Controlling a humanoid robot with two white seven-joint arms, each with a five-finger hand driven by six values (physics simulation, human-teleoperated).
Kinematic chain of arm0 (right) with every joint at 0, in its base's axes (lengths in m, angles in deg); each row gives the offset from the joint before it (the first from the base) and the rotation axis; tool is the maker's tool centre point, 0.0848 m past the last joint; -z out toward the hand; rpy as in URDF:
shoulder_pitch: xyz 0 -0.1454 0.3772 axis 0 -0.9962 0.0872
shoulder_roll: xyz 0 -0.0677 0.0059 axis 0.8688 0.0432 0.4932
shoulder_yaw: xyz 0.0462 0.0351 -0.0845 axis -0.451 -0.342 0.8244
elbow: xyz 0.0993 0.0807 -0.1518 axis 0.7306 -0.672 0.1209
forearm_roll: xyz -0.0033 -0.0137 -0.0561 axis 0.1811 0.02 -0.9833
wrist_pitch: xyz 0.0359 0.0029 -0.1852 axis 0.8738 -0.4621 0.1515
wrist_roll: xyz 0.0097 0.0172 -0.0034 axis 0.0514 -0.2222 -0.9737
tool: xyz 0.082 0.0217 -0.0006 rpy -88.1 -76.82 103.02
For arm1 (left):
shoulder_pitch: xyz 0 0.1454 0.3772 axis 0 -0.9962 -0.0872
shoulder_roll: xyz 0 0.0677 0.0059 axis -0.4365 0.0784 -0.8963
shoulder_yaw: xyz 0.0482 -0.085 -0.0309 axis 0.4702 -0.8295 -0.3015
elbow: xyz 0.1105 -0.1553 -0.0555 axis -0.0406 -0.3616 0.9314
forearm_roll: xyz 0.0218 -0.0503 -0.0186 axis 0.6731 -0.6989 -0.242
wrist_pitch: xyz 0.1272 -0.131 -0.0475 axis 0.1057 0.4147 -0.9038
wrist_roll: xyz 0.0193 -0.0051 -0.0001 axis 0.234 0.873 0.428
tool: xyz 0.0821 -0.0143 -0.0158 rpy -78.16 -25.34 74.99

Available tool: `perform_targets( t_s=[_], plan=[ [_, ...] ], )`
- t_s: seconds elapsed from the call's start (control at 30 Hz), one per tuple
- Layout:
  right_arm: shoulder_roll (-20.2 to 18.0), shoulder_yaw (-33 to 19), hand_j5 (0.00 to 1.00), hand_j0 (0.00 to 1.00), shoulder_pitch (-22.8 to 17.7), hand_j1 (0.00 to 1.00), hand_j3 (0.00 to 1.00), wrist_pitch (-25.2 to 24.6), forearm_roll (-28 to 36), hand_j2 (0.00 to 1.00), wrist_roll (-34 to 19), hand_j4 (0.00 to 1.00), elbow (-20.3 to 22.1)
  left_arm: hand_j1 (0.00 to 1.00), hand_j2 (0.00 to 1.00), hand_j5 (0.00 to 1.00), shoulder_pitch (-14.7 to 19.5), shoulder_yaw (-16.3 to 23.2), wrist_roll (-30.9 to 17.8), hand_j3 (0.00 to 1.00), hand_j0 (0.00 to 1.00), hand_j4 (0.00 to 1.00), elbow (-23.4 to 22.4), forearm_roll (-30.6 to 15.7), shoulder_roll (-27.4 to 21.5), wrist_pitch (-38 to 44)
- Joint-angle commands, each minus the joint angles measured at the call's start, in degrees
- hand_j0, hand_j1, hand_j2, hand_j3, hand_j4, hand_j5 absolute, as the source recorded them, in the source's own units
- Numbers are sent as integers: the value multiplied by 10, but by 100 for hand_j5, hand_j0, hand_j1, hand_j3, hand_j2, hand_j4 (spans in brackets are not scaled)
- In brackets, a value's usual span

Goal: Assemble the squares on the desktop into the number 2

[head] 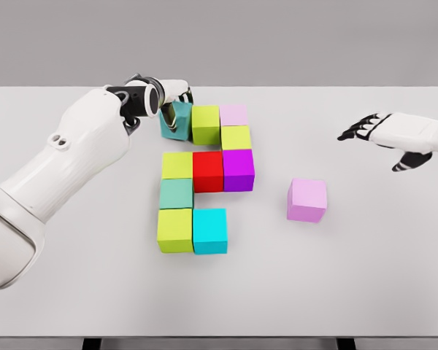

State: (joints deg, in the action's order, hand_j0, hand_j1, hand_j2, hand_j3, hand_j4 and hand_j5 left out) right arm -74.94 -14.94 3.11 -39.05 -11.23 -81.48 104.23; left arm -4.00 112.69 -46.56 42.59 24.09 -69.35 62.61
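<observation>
No writing shows on any cube. The left hand (171, 98) has its fingers (184, 93) curled over the top of a teal cube (175, 121), which is tilted at the upper left end of the cluster, beside a lime cube (205, 124). The right hand (394, 137) hovers with fingers spread, holding nothing. A lilac cube (307, 199) stands alone on the white worktop (365, 284), with open room around it and to the front edge.

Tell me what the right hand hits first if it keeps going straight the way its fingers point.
The right hand, fingers spread and empty, points left across the table. Probably the yellow-green cube on the figure's right side comes first; the stray pink cube sits nearer the camera, likely off that line. Depth is uncertain.
</observation>
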Motion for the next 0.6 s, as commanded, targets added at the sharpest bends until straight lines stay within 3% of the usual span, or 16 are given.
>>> perform_targets(
  t_s=[0.0, 0.37, 0.57],
  plan=[
    [3, 33, 100, 100, 0, 100, 100, -2, -27, 100, 0, 100, -18, 88, 88, 88, 0, 0, 0, 88, 88, 88, 0, 2, 0, -3],
    [19, 64, 100, 100, 0, 100, 100, -2, -68, 100, 0, 100, -44, 96, 96, 96, 0, 0, 0, 96, 96, 96, 4, 2, -3, -5],
    [20, 75, 100, 100, 0, 100, 100, -2, -65, 100, 0, 100, -36, 100, 100, 100, 1, -4, 0, 100, 100, 100, 18, -5, -40, -70]
  ],
)
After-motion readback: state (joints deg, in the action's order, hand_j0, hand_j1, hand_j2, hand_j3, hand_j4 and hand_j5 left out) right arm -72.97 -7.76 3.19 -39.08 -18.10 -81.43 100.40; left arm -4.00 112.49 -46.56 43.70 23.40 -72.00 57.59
